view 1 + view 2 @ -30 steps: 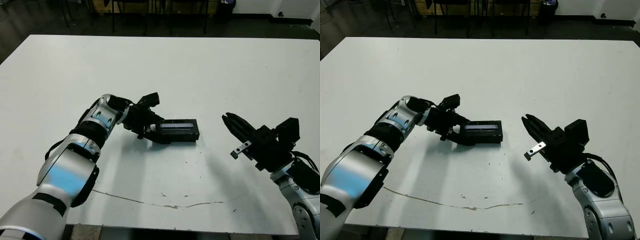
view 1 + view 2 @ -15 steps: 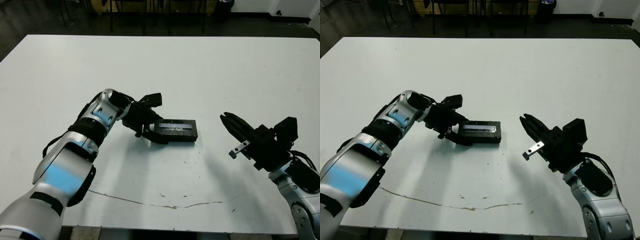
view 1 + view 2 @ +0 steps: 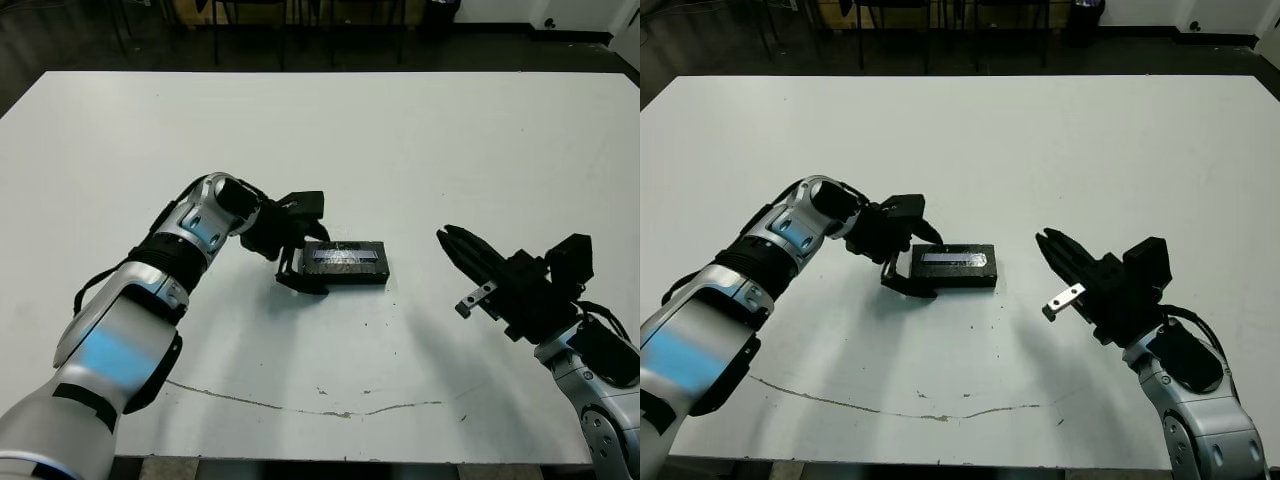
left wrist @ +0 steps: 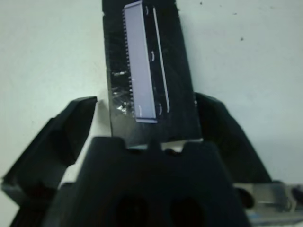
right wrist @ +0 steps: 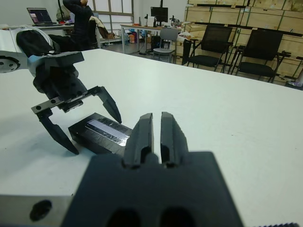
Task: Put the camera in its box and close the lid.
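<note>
The box (image 3: 345, 275) lies mid-table with the lid (image 3: 347, 256) flat on top of it, pale grey strip up. No camera is in view. My left gripper (image 3: 322, 264) is open. Its fingers (image 4: 71, 127) straddle the box's left end, one on each long side. In the left wrist view the lid (image 4: 142, 85) runs straight out between them. My right gripper (image 3: 445, 235) is shut and holds nothing. It hovers above the table, well to the right of the box, and points toward it; the right wrist view shows the box (image 5: 102, 132) ahead of its fingertips.
A thin dark scratch (image 3: 320, 408) runs along the white table (image 3: 450, 140) near its front edge. Black chairs (image 5: 213, 45) and stacked cartons stand beyond the far edge, and a person (image 5: 80, 16) sits at a desk far off.
My left gripper has turned at the wrist and its fingers have spread wider around the box's left end. The lid now lies level. The right arm has hardly moved.
</note>
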